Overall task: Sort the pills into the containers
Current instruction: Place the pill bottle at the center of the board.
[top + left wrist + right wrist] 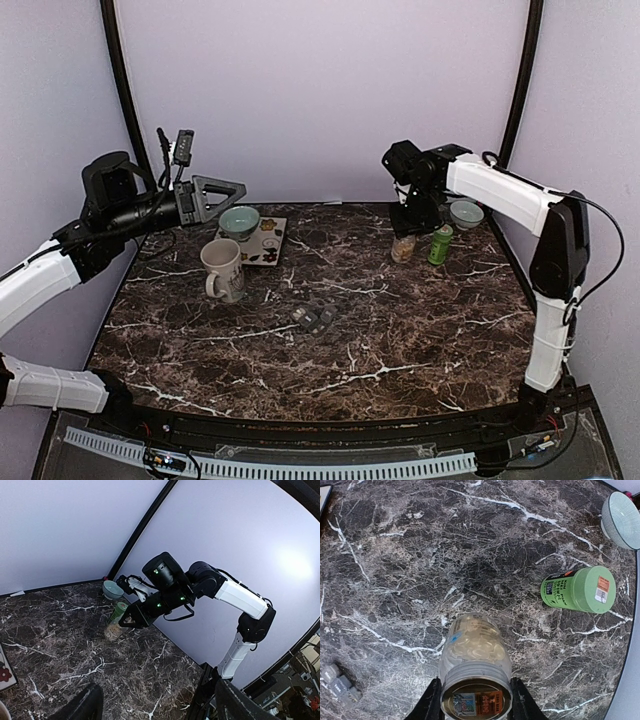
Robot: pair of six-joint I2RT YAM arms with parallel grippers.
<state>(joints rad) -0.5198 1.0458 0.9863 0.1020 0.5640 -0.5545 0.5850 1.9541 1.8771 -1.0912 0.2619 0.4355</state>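
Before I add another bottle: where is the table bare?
Bare: the near half, in front of the organizer, and the stretch between it and the green bottle. Crowded: far left by mug, bowl, tray; far right by pill jar.

Top view: from above and behind the arm bases, looking down over the whole desk [400, 340]. Left wrist view: raised at the left, facing right across the far desk. Right wrist view: looking down past the right tool [476, 681], close over a pill jar [475, 645], which all three views share.
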